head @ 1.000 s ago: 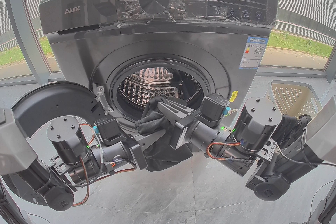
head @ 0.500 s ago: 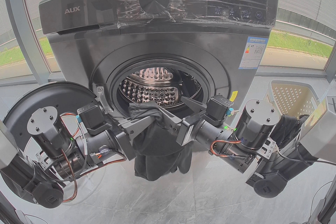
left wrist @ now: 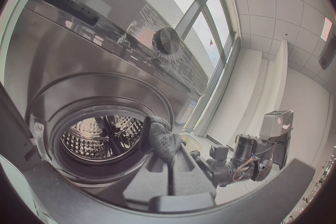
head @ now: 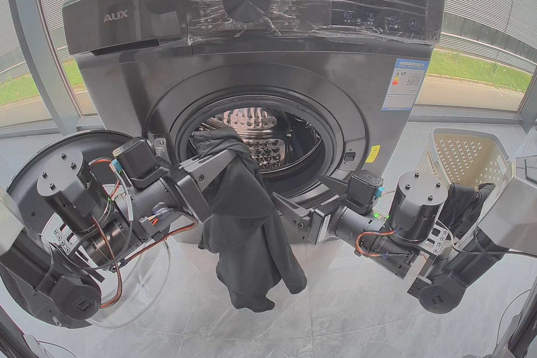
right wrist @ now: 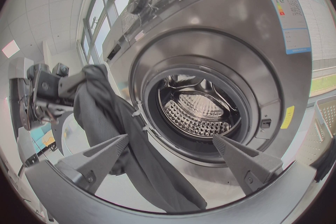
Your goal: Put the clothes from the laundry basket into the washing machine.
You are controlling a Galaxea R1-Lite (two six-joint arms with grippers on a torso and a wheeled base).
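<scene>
Left claw (head: 226, 155): it is clenching the bunched top of a dark garment (head: 246, 230) and holding it just before the left side of the drum mouth (head: 263, 146). In the left wrist view the cloth (left wrist: 159, 133) is sitting pinched between the fingers.

Right claw (head: 299, 188): it is hanging released, with its jaws wide apart and nothing between them, low before the right of the mouth and apart from the cloth.

Garment: most of it is hanging below the left claw, down the front of the washing machine (head: 335, 74) towards the floor (head: 335, 309). I cannot tell whether the tail is touching the floor.

Door (head: 95, 149): it is standing swung open on the left, behind the left arm.

Laundry basket (head: 470, 152): it is standing on the floor to the right of the machine.

Step in hand: the left arm is, I judge, carrying the garment into the drum.

Doing it well: the claw should be going high over the lower rim and deep inside before letting go, so that the long tail follows it in. The free right claw is well placed for gathering the hanging cloth from below and pushing it through.

Risk: a shallow release is likely to leave the tail draped over the rim or sliding back out.
</scene>
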